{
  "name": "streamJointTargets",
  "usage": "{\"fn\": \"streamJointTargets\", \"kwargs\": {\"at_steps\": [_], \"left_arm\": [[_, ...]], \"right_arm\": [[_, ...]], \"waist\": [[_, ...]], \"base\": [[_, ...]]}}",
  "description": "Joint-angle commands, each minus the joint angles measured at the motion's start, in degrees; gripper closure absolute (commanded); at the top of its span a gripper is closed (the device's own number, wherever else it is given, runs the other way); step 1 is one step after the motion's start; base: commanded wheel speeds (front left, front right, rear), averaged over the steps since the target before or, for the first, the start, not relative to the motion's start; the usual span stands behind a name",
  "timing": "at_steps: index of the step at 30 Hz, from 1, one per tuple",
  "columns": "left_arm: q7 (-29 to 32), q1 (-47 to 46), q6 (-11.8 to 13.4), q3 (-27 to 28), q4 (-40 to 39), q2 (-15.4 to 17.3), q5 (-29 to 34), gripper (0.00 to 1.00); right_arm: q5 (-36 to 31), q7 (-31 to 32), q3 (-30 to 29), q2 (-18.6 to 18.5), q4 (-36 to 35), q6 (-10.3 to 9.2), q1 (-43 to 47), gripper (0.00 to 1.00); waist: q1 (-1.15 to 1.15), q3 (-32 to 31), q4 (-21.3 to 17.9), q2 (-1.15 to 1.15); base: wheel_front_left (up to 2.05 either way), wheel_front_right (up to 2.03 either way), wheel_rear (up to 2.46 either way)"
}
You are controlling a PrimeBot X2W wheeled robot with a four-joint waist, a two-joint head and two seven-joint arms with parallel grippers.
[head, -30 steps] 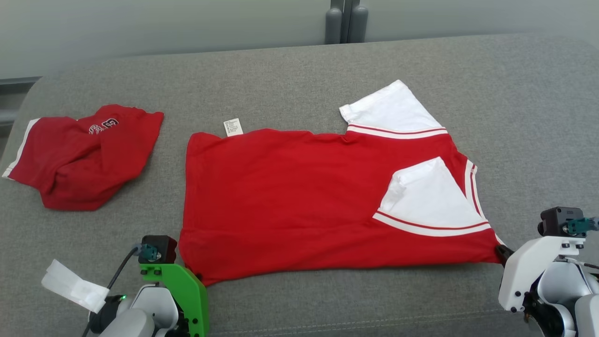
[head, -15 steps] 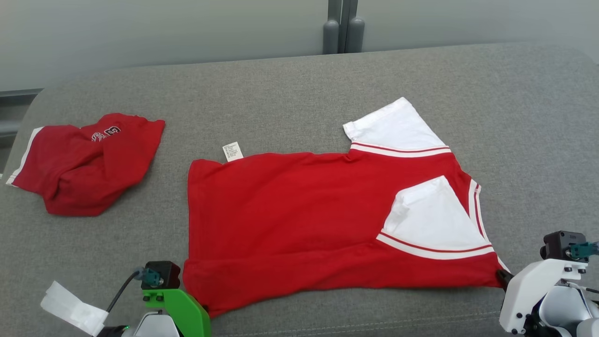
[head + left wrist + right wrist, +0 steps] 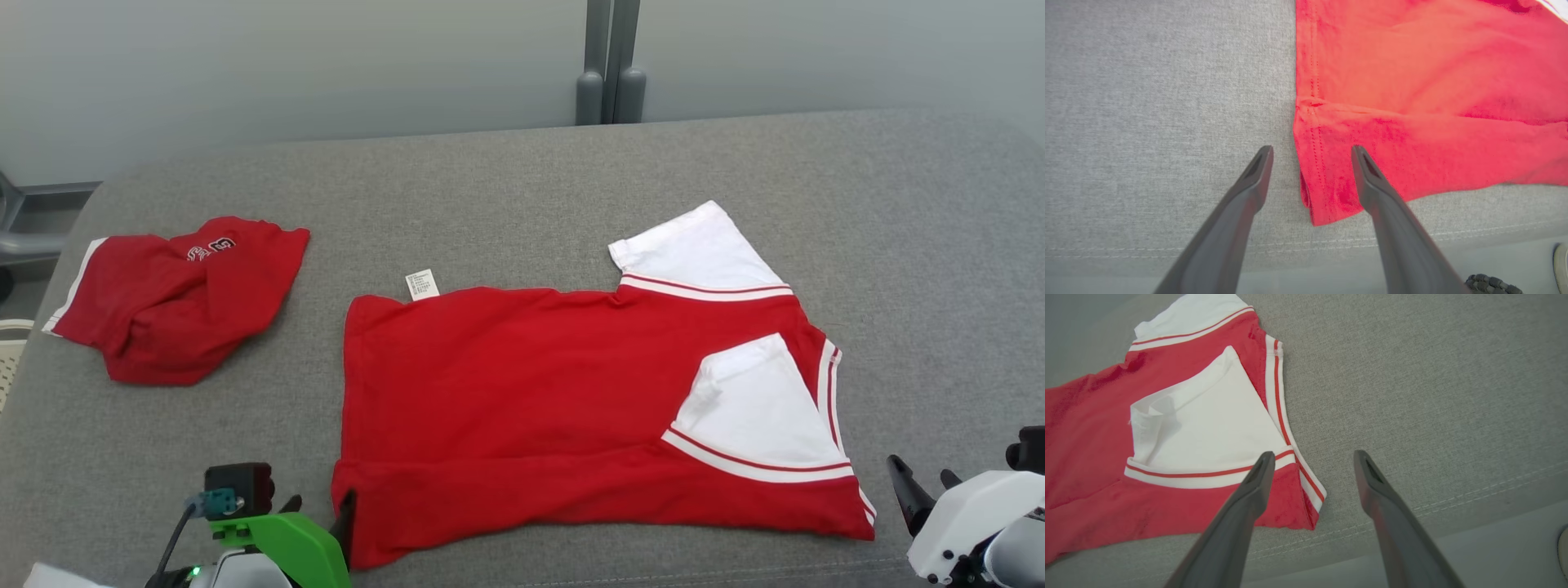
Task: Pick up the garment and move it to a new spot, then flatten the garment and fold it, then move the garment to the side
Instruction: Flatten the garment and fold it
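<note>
My left gripper (image 3: 1312, 150) and my right gripper (image 3: 1310, 454) have opened and let go of the near corners of the shirt (image 3: 531, 392); my head camera has also shifted.

A grey fabric-covered worktop (image 3: 506, 188), rounded at its far corners, is spread ahead of the left gripper (image 3: 1311, 150); a stitched seam (image 3: 1126, 248) is run along its edge nearest that gripper. Farther beyond, a pale wall (image 3: 286, 65) is divided by a grey upright post (image 3: 611, 41). Soft, even light is cast.
</note>
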Motion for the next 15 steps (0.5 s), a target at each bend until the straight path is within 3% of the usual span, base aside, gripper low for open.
{"fn": "streamJointTargets", "kwargs": {"at_steps": [1, 10, 15], "left_arm": [[-3.87, 1.26, 0.50, 1.13, 0.21, -0.48, 1.33, 0.00], [-24.27, 1.42, -1.49, 4.38, 1.68, -4.09, 4.76, 0.00], [-29.43, 0.96, -1.68, 6.56, 2.30, -5.76, 6.10, 0.00]], "right_arm": [[1.33, -2.44, -0.52, 0.01, 0.86, 0.00, -0.08, 0.00], [4.34, -17.50, 4.95, -0.01, 4.38, 0.01, -0.59, 0.00], [3.81, -25.58, 8.55, -0.02, 5.82, 0.01, -1.22, 0.00]], "waist": [[0.00, -1.47, 0.69, 0.00], [0.00, -4.33, 1.85, 0.00], [0.00, -5.54, 2.22, 0.00]], "base": [[0.00, 0.00, 0.00], [0.00, 0.00, 0.00], [0.00, 0.00, 0.00]]}}
